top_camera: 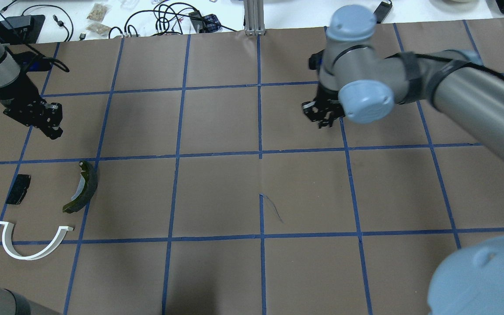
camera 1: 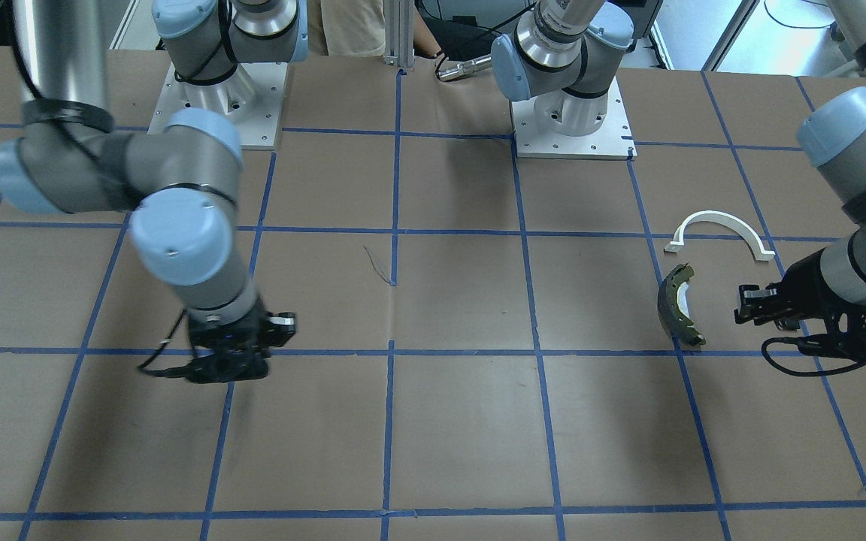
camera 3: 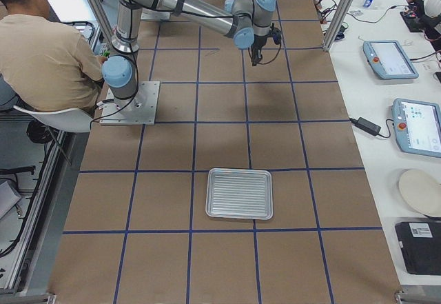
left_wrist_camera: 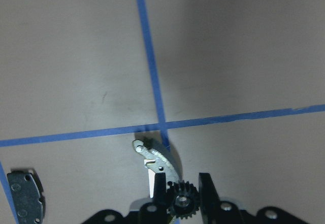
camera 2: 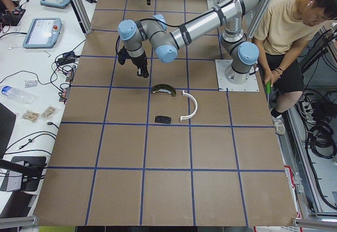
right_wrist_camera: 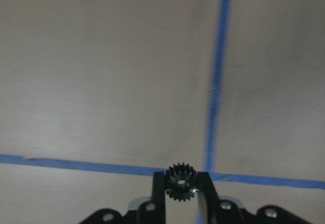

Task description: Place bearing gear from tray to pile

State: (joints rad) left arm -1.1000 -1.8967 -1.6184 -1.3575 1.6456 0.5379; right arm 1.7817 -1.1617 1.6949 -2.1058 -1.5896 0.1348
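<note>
Two bearing gears show in our wrist views. Our right gripper (right_wrist_camera: 179, 177) has its fingers nearly closed, pinching a bearing gear (right_wrist_camera: 179, 182) over bare table right of centre, well apart from the tray (camera 3: 239, 194). Our left gripper (left_wrist_camera: 182, 186) pinches a second gear (left_wrist_camera: 182, 203) near the pile (top_camera: 83, 188) at far left: brake shoe (left_wrist_camera: 161, 159), black pad (top_camera: 18, 189), white arch (top_camera: 26, 257).

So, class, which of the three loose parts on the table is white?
The thin arch. It alone is white: the curved brake shoe is olive and black, and the small flat pad is black.
</note>
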